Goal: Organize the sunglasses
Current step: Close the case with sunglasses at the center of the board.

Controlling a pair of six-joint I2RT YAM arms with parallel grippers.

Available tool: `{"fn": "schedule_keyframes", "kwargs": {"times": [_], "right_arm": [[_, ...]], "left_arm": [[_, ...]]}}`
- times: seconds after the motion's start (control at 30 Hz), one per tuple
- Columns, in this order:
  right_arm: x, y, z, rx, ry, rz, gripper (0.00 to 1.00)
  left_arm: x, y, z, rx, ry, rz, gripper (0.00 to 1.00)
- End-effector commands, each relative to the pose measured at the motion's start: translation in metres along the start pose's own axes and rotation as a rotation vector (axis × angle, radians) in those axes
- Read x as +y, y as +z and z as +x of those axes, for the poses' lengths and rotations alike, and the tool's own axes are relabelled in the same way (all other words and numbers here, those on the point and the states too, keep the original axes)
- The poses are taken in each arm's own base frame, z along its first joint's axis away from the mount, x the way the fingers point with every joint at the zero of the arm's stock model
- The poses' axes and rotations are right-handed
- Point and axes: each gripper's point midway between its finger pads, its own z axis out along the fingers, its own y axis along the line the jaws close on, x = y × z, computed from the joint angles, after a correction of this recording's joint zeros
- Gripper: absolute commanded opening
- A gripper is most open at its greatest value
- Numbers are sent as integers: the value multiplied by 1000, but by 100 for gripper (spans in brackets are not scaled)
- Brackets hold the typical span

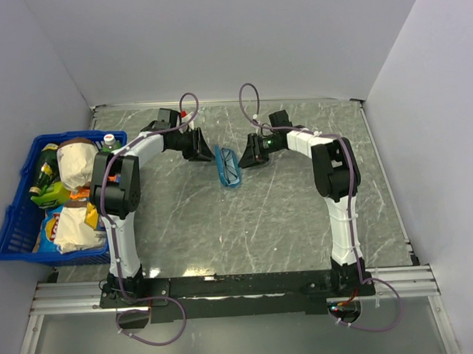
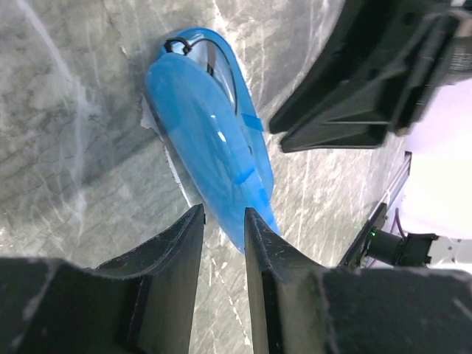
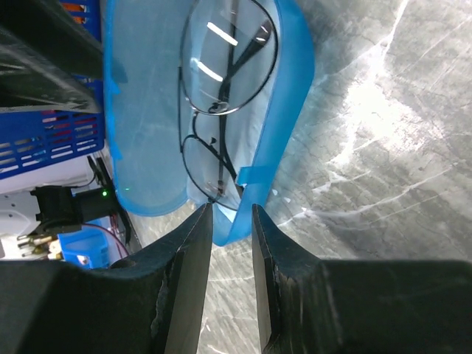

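sunglasses: seated in open blue case, lid not shut
left tool, right tool: flanking case's long sides, likely steadying; grip cannot tell

The table was a flat slab of grey-green marbled stone, walled by white panels at the back and both sides. Near its middle, toward the back, the blue case lay open directly on the stone, the sunglasses folded inside one half. A pale sliver showed from under the case's edge; what it was could not be told. At the far left edge sat a blue basket, filled with packets and bottles.
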Motion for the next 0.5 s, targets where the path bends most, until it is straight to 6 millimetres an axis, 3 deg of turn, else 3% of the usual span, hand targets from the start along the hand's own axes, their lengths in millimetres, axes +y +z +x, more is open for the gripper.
{"fn": "schedule_keyframes", "kwargs": {"times": [0.0, 0.33, 0.47], "right_arm": [[-3, 3, -5, -4, -12, -24, 35], [-6, 6, -4, 5, -2, -29, 33], [-4, 6, -5, 4, -13, -27, 32]], "left_arm": [[-32, -13, -13, -38, 55, 81, 35], [-49, -7, -5, -4, 89, 123, 35], [-47, -2, -2, 10, 86, 114, 35]]}}
